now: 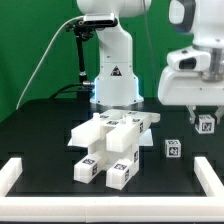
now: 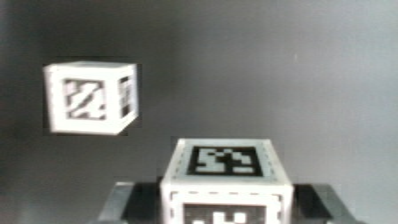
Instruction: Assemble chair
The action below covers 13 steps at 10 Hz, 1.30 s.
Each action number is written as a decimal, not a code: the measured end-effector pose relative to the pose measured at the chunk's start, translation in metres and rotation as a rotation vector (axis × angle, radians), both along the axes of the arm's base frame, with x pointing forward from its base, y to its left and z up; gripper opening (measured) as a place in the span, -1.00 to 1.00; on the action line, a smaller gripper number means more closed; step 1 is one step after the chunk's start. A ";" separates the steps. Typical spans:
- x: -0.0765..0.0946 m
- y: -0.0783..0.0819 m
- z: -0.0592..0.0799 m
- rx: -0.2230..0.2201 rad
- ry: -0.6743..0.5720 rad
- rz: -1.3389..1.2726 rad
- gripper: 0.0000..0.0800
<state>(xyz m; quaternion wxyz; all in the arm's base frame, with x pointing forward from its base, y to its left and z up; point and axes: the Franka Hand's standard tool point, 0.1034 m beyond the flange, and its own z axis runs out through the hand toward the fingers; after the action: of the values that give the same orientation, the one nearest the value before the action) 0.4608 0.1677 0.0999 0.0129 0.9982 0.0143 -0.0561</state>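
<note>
The partly built chair (image 1: 110, 140), made of white blocky parts with black-and-white tags, lies on the black table in the middle of the exterior view. At the exterior view's right, my gripper (image 1: 206, 120) is shut on a small white tagged cube (image 1: 207, 124) and holds it above the table. In the wrist view that cube (image 2: 226, 165) sits between my two dark fingers (image 2: 135, 200), with the gripper (image 2: 226, 203) closed against its sides. A second tagged cube (image 1: 173, 148) rests on the table between the held cube and the chair; it also shows in the wrist view (image 2: 93, 97).
Plain white border rails stand at the exterior view's left (image 1: 10, 176), right (image 1: 211, 172) and along the front edge (image 1: 110, 212). The robot's base (image 1: 113, 70) rises behind the chair, with a cable hanging to its left.
</note>
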 end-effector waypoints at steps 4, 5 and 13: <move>0.002 -0.003 0.008 0.005 -0.007 -0.010 -0.29; 0.002 -0.003 0.008 0.005 -0.006 -0.010 -0.29; 0.048 -0.077 0.064 0.033 0.009 0.084 -0.29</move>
<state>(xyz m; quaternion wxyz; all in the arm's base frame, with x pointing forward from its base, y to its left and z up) 0.5085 0.0911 0.1639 -0.0011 0.9966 0.0573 -0.0600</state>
